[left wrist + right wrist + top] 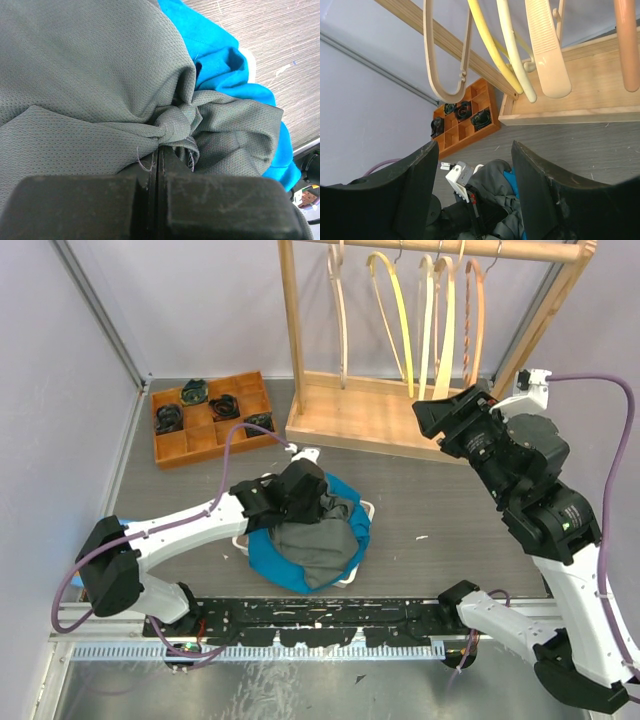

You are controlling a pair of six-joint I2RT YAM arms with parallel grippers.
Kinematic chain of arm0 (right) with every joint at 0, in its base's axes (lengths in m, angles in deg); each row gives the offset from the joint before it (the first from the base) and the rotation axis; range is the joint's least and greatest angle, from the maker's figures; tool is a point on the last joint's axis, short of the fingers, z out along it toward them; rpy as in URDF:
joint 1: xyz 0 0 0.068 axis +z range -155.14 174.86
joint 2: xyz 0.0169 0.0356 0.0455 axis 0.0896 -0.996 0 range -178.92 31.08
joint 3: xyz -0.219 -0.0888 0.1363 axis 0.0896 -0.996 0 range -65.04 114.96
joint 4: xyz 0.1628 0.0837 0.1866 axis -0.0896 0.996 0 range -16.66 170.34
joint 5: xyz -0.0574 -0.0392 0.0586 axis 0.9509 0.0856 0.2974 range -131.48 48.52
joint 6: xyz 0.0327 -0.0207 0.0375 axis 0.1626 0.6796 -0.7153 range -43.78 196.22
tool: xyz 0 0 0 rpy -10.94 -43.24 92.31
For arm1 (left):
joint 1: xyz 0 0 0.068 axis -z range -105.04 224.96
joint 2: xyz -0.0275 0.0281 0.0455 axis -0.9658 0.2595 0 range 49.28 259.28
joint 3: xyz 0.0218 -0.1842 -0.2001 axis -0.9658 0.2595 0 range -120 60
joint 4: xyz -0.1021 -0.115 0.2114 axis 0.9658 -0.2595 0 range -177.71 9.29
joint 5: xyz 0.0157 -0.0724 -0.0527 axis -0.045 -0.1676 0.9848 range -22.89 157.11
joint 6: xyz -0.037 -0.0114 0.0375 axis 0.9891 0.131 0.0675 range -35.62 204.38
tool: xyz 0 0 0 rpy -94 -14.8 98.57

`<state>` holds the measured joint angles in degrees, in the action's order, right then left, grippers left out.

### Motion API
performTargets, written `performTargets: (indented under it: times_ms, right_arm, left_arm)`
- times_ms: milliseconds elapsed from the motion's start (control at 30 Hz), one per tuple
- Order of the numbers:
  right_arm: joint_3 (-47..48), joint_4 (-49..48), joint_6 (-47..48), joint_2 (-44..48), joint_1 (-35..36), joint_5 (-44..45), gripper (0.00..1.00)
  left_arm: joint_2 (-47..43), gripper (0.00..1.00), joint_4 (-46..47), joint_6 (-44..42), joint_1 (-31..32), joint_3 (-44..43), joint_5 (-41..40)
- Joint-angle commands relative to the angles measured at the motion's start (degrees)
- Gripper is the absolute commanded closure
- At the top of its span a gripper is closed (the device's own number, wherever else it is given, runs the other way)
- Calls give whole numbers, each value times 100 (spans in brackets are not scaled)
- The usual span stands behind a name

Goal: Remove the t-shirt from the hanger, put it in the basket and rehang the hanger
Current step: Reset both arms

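The grey t-shirt [315, 540] lies crumpled on a blue cloth [268, 558] in a white basket [371, 508] at the middle of the table. My left gripper [325, 502] is down on this pile, shut on a bunched fold of the grey t-shirt [100, 75], which gathers into a knot at the gripper's tips [160, 146]. Several bare hangers [392, 310] hang from the wooden rail at the back. My right gripper [438, 416] is raised in front of them, open and holding nothing [475, 147]. The hangers [547, 60] dangle just above its fingers.
A wooden rack base [370, 422] stands at the back, its posts rising on either side. An orange compartment tray [210, 418] with dark coiled items sits at the back left. A purple cable [235, 440] loops over the left arm.
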<state>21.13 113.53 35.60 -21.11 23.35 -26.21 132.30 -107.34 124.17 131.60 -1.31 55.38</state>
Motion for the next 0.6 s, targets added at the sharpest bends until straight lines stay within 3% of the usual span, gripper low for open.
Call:
performTargets:
  times_ms: [0,167,233,300,400,467,533,567]
  right_arm:
    - [70,-258,116,-115,-10,-118,34]
    - [-9,-350,111,-177,-9,-191,33]
    - [-84,-353,98,-158,-9,-194,32]
    - [-184,-368,71,-104,-9,-166,31]
    - [-319,-406,36,23,-10,-105,31]
    - [-379,-407,37,102,-10,-49,30]
    - [-434,-406,28,177,-10,-18,29]
    - [-464,-398,20,208,-10,-3,29]
  left_arm:
    - [181,100,-415,91,-112,367,243]
    - [131,100,-692,-72,-121,49,317]
    - [81,91,-913,-166,-126,-184,297]
    - [25,76,-1141,-223,-119,-431,306]
    - [-59,41,-1451,-270,-123,-845,379]
    - [-149,30,-1667,-286,-126,-1091,387]
    - [-300,0,-1792,-291,-126,-1319,307]
    - [-396,2,-1826,-305,-126,-1438,254]
